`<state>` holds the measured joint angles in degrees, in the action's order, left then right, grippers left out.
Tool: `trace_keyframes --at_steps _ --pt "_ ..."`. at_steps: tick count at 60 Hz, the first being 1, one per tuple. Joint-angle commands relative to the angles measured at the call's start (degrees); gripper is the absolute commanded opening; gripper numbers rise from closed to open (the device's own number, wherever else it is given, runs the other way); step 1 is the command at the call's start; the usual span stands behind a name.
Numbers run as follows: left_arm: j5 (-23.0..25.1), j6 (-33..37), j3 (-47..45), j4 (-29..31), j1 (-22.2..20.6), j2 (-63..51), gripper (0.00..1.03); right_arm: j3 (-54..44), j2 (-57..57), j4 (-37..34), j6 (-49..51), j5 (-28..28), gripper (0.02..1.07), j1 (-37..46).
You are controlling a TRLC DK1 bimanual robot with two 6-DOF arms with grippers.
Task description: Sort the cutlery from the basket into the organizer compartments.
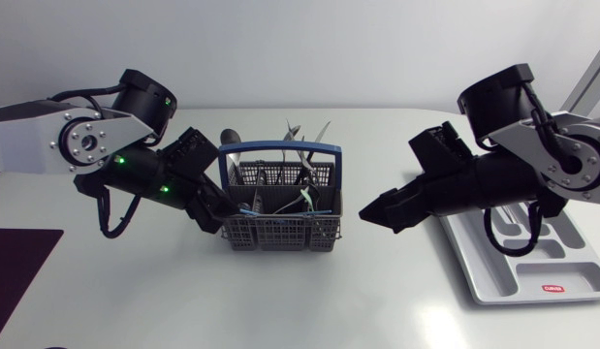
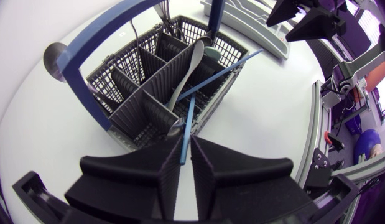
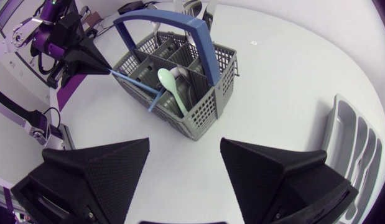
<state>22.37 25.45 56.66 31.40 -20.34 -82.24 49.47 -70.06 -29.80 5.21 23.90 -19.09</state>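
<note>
**The left pincer [image 1: 220, 215] grips a thin blue utensil handle [image 2: 188, 124] at the grey mesh cutlery basket [image 1: 280, 233], centre frame.**
The right pincer [image 1: 370, 210] hangs open, right of the basket. The light-grey compartmented plastic organizer [image 1: 537, 267] lies lower right on the white worktop [image 1: 377, 301], partly under the right arm.

- Basket [image 1: 280, 231]: grey, open grid mesh; its handle [image 1: 280, 149] is blue.
- Thin utensil [image 2: 186, 127]: bright blue.
- Spoon [image 3: 169, 87]: pale mint green.
- Organizer [image 1: 493, 281]: light grey, with a small red label [image 1: 552, 288].
- Left gripper [image 2: 186, 146] and right gripper [image 3: 184, 146]: matte black.
- Table [image 1: 135, 301]: white, with a dark purple mat [image 1: 18, 262] at its left edge.
</note>
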Motion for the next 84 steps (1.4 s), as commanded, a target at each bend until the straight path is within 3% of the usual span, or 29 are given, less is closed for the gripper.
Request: trace_keyframes --at_steps 1,20,54,63,72,84 --pt "0.0 -1.2 -1.7 0.0 -0.7 -0.3 0.04 -1.2 0.7 -0.1 0.5 -0.3 0.85 -0.4" --pt "-1.5 -3.0 -0.3 0.6 -2.8 3.2 0.04 -1.9 1.3 -0.1 0.8 -0.3 0.85 -0.5" --pt "-8.0 -1.6 8.8 17.4 -5.5 13.1 0.04 -1.4 2.7 -0.9 1.8 -2.3 0.88 -3.0" --pt "-8.7 -0.6 11.4 23.3 -5.6 17.5 0.04 0.1 6.7 -2.7 5.2 -3.7 0.93 -6.7" --pt "-8.7 -0.5 16.4 28.9 -6.8 19.9 0.04 2.4 11.5 -3.2 9.0 -10.5 0.96 -15.9" --pt "-5.8 -0.3 19.3 31.9 -8.2 20.1 0.04 7.7 11.9 -4.8 11.8 -14.2 1.02 -24.3"
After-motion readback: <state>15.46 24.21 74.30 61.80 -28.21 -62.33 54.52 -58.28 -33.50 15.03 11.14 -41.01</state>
